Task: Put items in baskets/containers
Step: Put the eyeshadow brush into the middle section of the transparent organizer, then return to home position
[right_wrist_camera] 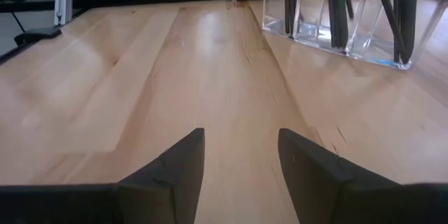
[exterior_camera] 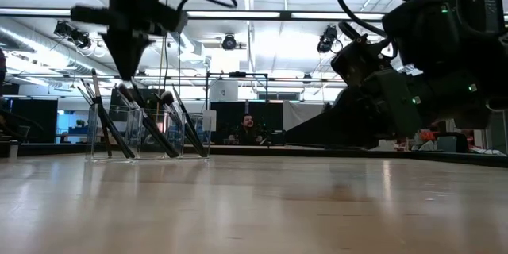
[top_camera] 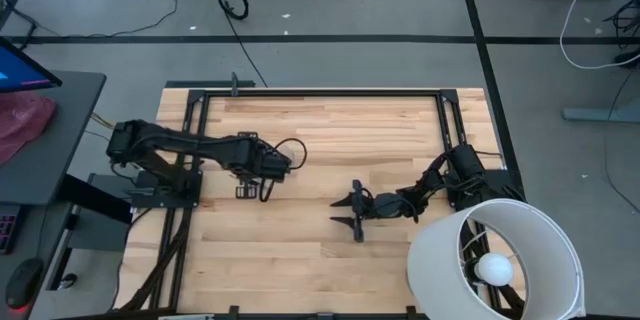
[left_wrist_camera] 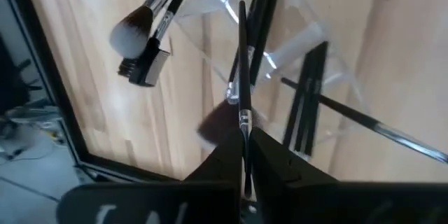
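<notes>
Brush [left_wrist_camera: 243, 77] is pinched by the left gripper [left_wrist_camera: 245, 155] above the clear container [exterior_camera: 148, 133]; released off-centre, it could miss. Right gripper [right_wrist_camera: 241, 155] is spread, idle.

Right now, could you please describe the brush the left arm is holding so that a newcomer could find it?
On the light wooden table, find the clear plastic container of dark makeup brushes. Directly above it hangs the left end effector, pinching one thin dark-handled brush; unlike its neighbours, this one is gripped, not resting loose.

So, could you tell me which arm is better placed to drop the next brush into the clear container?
Left. Its hand holds a brush directly above the container; the right hand is open, empty, mid-table.
</notes>
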Available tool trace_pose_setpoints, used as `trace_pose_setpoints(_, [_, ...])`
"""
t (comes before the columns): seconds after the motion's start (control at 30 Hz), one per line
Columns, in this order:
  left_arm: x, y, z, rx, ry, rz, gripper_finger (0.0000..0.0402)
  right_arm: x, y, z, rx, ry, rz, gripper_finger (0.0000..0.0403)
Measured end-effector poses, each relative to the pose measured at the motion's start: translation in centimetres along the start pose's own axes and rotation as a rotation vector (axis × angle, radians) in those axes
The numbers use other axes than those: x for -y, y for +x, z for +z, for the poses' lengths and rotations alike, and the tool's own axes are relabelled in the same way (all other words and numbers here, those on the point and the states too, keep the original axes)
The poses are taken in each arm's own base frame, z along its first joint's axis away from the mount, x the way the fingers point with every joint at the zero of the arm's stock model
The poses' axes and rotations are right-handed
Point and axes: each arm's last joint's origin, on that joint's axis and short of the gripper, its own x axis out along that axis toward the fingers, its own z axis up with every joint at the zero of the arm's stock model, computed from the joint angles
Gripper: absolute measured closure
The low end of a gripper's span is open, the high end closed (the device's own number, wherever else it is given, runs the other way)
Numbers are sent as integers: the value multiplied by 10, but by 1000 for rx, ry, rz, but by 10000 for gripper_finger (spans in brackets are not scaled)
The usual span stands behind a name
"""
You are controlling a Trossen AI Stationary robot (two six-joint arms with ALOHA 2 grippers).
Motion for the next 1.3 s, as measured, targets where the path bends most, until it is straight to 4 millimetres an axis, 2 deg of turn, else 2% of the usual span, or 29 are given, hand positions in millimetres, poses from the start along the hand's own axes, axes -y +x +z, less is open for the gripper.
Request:
trace_pose_setpoints(0.1, [2,9,0,2,13,42,379,-1,3,2,9,2,1,215])
trace_pose_setpoints(0.23, [2,10,1,13,13,51,356,-2,6,3,1,-15,0,215])
trace_pose_setpoints(0.47, [2,9,1,19,29,80,272,-4,11,7,0,-34,0,215])
trace_pose_setpoints(0.6, [-2,-11,-4,0,-71,124,237,-5,11,17,39,-27,4,215])
trace_pose_setpoints(0.7, [-5,-36,-20,74,-138,189,225,-6,2,38,106,-14,11,215])
trace_pose_setpoints(0.8, [-6,-61,-42,245,-234,266,221,-4,-16,64,164,-25,15,215])
trace_pose_setpoints(0.9, [-8,-82,-71,427,-345,305,221,1,-45,91,231,-36,17,215])
trace_pose_setpoints(1.0, [-6,-87,-100,599,-429,292,220,9,-79,107,263,-53,13,215])
trace_pose_setpoints(1.13, [6,-66,-128,781,-478,171,220,21,-123,111,303,-39,18,215])
trace_pose_setpoints(1.3, [31,-17,-140,979,-441,99,220,36,-160,77,289,-38,12,215])
